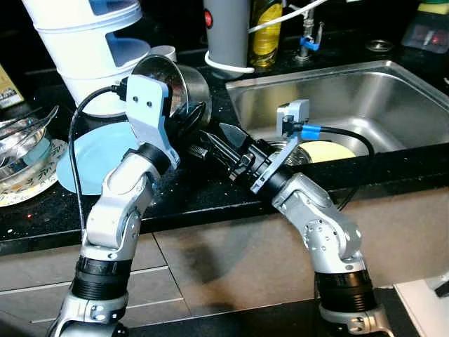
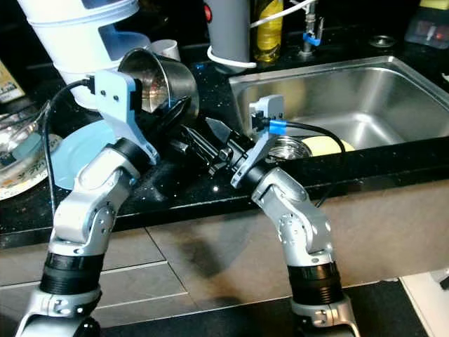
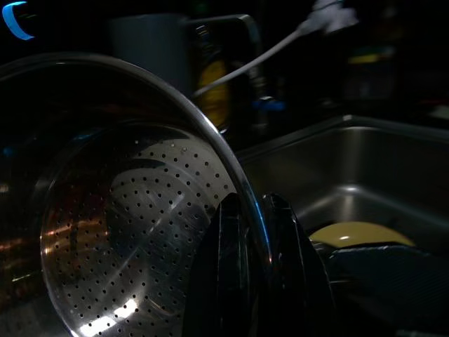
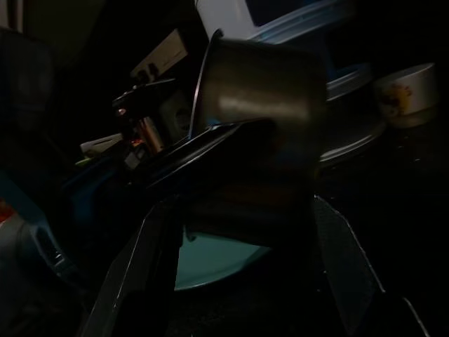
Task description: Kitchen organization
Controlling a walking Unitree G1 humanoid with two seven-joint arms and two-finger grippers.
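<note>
Left end effector (image 3: 256, 281) clamps the rim of the steel colander (image 1: 175, 88), holding it tilted above the black bench (image 1: 210, 196) at centre-left of the frame, over a blue plate (image 1: 95, 158). Right end effector (image 1: 214, 144) sits wide, fingers spread, just beside the colander's lower edge. Sink (image 1: 351, 98) at upper right holds a yellow plate (image 1: 326, 151).
</note>
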